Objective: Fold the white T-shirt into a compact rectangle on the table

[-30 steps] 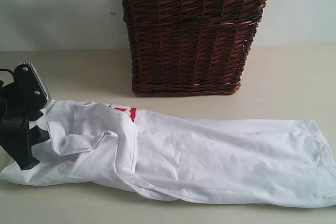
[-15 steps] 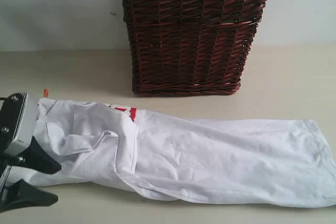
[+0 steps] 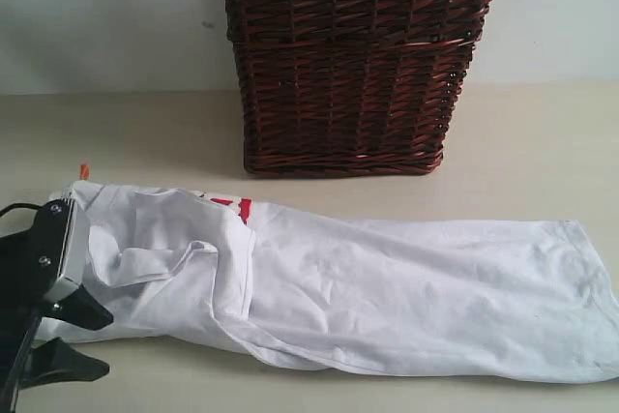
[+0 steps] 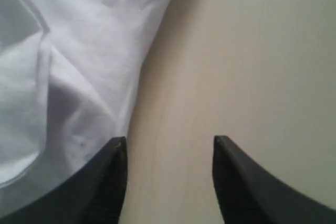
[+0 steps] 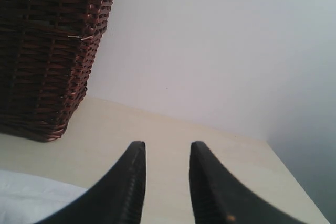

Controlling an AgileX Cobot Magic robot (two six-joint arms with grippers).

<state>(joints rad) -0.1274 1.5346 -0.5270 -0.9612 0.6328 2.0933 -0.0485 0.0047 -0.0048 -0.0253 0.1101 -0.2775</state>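
Observation:
The white T-shirt [image 3: 368,287] lies on the table [image 3: 522,142] as a long, wrinkled band running left to right. A bit of red lettering [image 3: 238,206] peeks from a fold, and an orange tag [image 3: 84,171] shows at its left end. My left gripper [image 3: 106,343] is at the shirt's front left corner, open and empty, with bare table between its fingers. In the left wrist view the gripper [image 4: 168,140] sits just beside the shirt's edge [image 4: 79,66]. My right gripper [image 5: 167,144] is open and empty above the table [image 5: 157,124], and is out of the exterior view.
A dark brown wicker basket [image 3: 353,65] stands at the back middle of the table against the pale wall, just behind the shirt. The right wrist view shows the basket [image 5: 47,51], a strip of shirt [image 5: 31,198] and the table's far corner.
My left gripper has left the shirt's left end and come toward the table's front edge, open, then shifted slightly right. The orange tag is uncovered. The shirt lies unchanged.

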